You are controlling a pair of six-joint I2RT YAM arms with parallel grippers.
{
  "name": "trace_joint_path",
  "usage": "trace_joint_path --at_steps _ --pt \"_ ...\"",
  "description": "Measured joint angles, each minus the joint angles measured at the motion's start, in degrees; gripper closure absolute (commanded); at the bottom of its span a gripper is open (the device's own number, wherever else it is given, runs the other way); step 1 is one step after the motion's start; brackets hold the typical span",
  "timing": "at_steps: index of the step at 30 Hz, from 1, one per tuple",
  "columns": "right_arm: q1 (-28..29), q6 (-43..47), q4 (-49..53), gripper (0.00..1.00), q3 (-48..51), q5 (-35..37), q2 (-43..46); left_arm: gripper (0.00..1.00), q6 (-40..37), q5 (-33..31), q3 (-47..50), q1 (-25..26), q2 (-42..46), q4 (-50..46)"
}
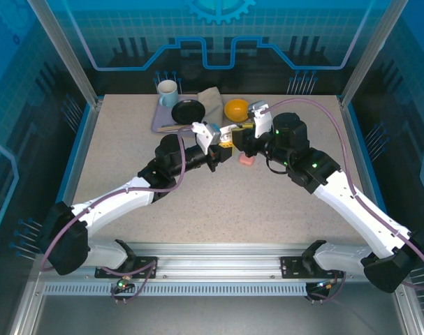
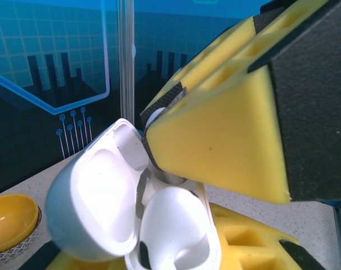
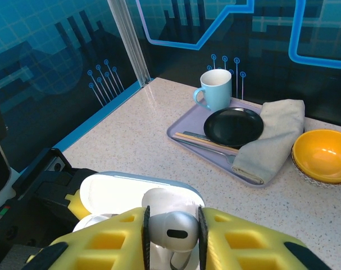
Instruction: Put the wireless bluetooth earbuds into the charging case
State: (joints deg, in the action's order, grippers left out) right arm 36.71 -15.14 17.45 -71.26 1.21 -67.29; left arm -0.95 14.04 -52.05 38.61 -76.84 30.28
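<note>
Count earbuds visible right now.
1. A white earbud is pinched in the right gripper, over the open white case held by the left gripper. More may be hidden inside the case or behind the arms. Pink item on the table: too small to tell.

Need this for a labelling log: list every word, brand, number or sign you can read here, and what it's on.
None readable. The charging case, earbud, mug and black plate bear no visible lettering; the blue backdrop carries line graphics and a gear outline, no words.
</note>
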Motion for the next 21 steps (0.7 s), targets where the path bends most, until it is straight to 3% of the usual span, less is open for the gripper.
trace_joint_path --at_steps 21 --pt "0.00 -0.28 0.02 0.60 -0.11 0.07 0.00 1.00 1.05 0.42 -0.31 -0.02 -1.22 1.03"
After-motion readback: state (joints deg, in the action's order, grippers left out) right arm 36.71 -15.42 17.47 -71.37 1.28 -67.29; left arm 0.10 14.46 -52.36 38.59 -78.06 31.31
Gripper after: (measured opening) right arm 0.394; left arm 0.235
